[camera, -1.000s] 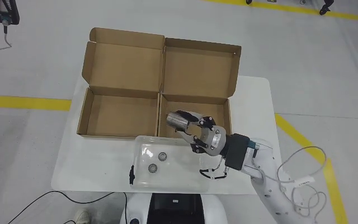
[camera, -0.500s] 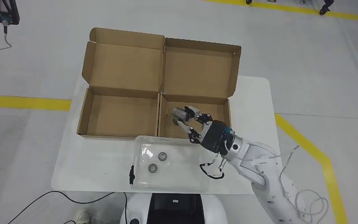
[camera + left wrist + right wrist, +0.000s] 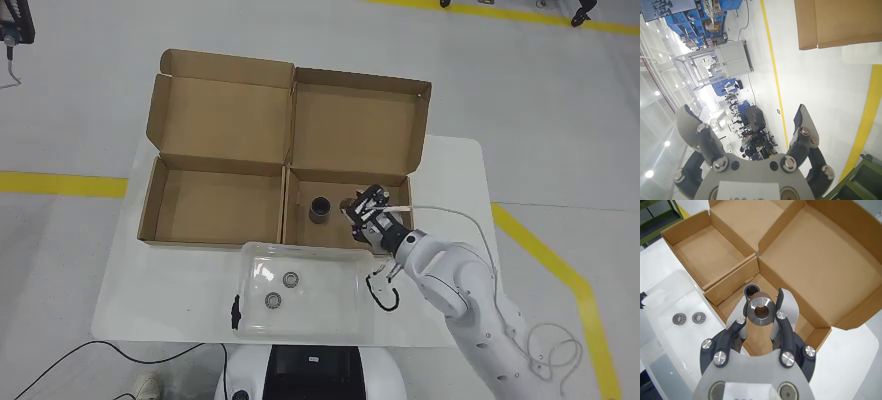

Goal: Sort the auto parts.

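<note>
Over the right box (image 3: 409,205), about midway between its front and back walls, the right pincer (image 3: 362,207) was clamped on a steel sleeve (image 3: 761,311), one finger on each side of the barrel and the bore facing the wrist camera (whether the sleeve touched the box floor could not be told). A second sleeve (image 3: 321,208) stood upright on the same floor, near the wall shared with the left box (image 3: 215,205) and just apart from the held one. Bare cardboard ran from the pincer to the box's right wall. Both lids stood open at the back. Just in front of the boxes sat a clear tray (image 3: 330,305). A bearing (image 3: 292,279) lay near a second bearing (image 3: 272,299) in its left half, with room between them and the rim. The left pincer (image 3: 743,108) had its fingers apart, gripping nothing, and faced the workshop floor past a corner of the counter (image 3: 450,170).
</note>
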`<state>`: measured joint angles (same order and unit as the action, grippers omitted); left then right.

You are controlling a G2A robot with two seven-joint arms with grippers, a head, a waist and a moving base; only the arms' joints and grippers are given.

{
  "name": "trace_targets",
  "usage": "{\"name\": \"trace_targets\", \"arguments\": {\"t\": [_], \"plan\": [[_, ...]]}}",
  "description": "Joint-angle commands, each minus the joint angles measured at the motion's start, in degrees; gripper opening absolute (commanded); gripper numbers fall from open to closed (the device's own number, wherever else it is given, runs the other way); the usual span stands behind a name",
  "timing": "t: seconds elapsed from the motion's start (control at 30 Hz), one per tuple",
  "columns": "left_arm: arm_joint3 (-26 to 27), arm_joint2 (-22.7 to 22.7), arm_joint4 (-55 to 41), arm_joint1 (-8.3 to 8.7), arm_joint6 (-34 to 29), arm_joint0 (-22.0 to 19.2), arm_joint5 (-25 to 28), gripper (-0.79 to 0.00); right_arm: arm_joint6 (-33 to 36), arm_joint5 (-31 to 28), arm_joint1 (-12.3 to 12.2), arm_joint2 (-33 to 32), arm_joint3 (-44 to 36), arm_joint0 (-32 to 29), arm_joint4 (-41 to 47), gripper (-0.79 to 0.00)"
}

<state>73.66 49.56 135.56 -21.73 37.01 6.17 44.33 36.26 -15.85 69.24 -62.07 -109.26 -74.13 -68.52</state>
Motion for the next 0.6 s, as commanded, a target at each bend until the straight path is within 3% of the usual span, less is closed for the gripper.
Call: {"name": "trace_targets", "arguments": {"t": [0.0,0.57], "plan": [[0.00,0.00,0.00,0.00,0.00,0.00,0.00,0.000,0.73,0.45,0.18,0.26,2.45,1.21,1.25,-0.785],[0.00,0.00,0.00,0.00,0.00,0.00,0.00,0.000,13.13,4.65,3.37,10.41,19.36,14.36,4.56,-0.785]]}}
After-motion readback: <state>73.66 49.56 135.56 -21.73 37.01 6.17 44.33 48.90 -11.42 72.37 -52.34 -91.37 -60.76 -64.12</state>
